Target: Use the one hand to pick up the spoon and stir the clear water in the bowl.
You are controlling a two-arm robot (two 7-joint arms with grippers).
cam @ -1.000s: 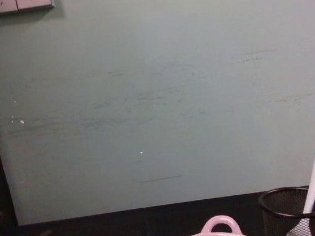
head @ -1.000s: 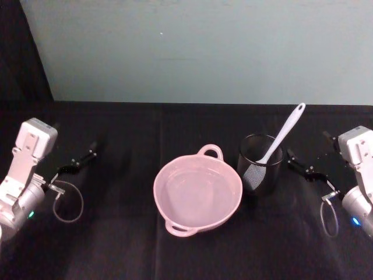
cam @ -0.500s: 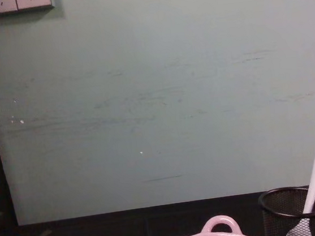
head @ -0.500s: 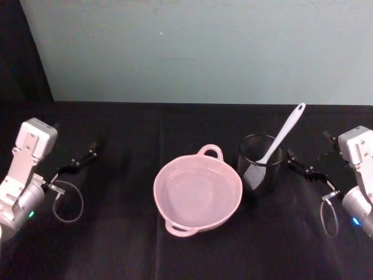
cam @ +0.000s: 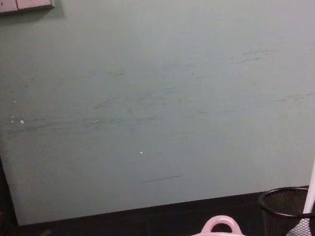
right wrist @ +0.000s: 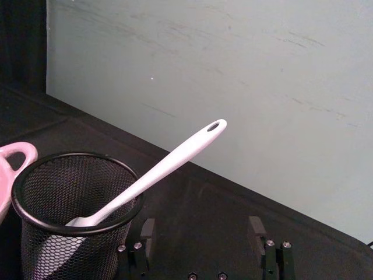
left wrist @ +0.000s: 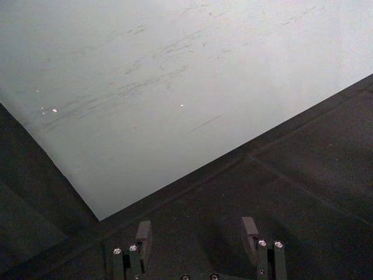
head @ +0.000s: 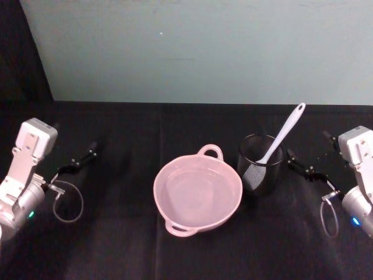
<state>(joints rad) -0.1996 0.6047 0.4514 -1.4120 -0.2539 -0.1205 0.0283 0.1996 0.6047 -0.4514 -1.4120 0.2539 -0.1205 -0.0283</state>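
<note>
Unmoved since a moment ago: bring empty, wide-open right gripper (right wrist: 200, 230) from near mesh cup (head: 260, 170) to spoon (head: 282, 133) leaning inside it, pinch mid-handle, lift straight out, then cross to bowl (head: 156, 192); leave open left gripper (left wrist: 197, 230) parked.

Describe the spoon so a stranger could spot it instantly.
On the black table, right of the pink bowl, stands a black wire-mesh cup. The spoon leans in it, head down, handle slanting up and out. Alone among them it is slim and white, with an oval hole at the handle end.
</note>
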